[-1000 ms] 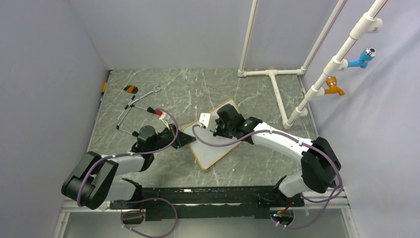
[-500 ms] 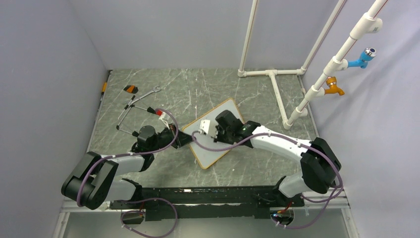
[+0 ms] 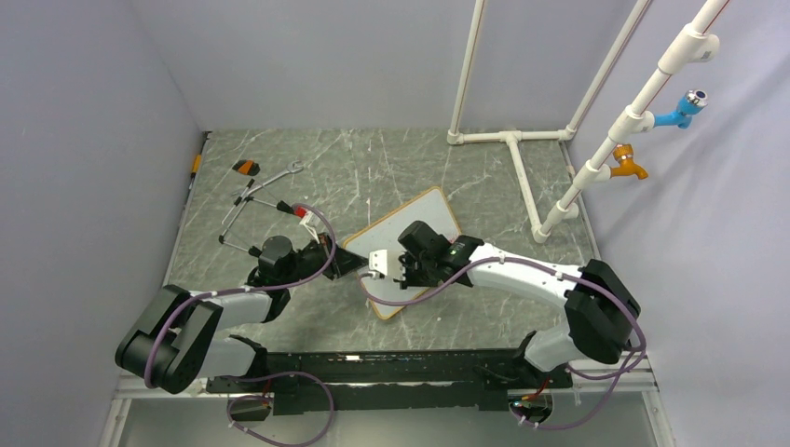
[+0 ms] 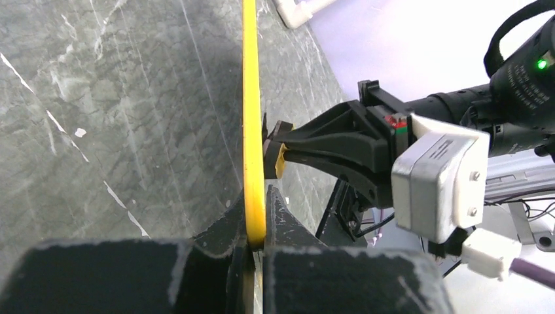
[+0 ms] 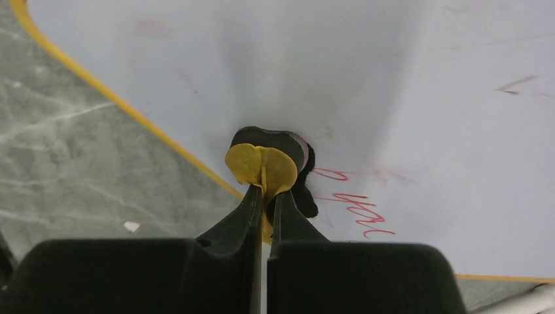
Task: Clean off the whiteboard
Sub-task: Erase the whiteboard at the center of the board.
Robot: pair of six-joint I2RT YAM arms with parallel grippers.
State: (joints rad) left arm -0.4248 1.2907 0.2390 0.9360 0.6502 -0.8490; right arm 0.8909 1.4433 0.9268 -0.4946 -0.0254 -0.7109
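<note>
The whiteboard lies at an angle mid-table, white with a tan-orange frame. In the right wrist view the whiteboard carries red handwriting close to my fingers. My left gripper is shut on the board's left corner; in the left wrist view its jaws clamp the yellow frame edge at the left gripper. My right gripper is shut on a small yellow eraser with black felt, pressed on the board near its near-right edge, just left of the red marks.
A white pipe frame stands at the back right, with a blue tap and an orange tap on its slanted pipe. At the back left lie a wrench, a small orange-black piece and thin wire tools.
My right gripper has slid with the eraser across the board toward its near-right edge. The left gripper has kept its hold on the corner.
</note>
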